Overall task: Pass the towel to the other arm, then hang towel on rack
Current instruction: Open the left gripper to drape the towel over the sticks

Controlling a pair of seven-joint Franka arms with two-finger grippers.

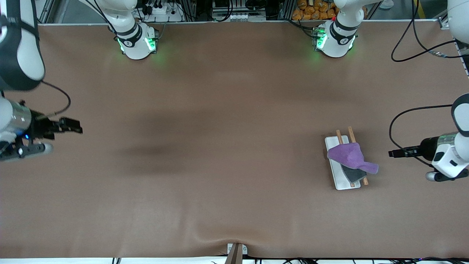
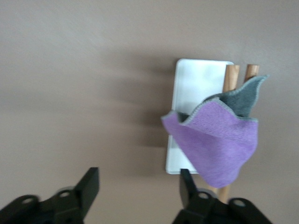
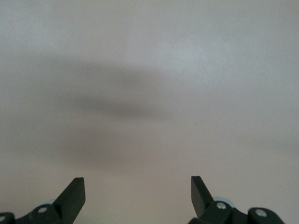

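Note:
The purple towel point(image 1: 350, 155) hangs draped over the two wooden rods of the rack point(image 1: 336, 176), its dark grey underside showing at the end nearer the front camera. The rack stands toward the left arm's end of the table. My left gripper point(image 1: 392, 153) is open and empty, up over the table beside the rack, apart from the towel. In the left wrist view the towel point(image 2: 219, 144) and rack point(image 2: 194, 88) lie ahead of the open gripper point(image 2: 139, 183). My right gripper point(image 1: 75, 126) is open and empty at the right arm's end; its wrist view point(image 3: 138, 189) shows only bare table.
The brown table cover point(image 1: 220, 146) spans the whole view. Both arm bases point(image 1: 137, 42) stand along the edge farthest from the front camera. A black cable point(image 1: 414, 40) hangs in a loop from the left arm. A small bracket point(image 1: 236, 251) sits at the nearest table edge.

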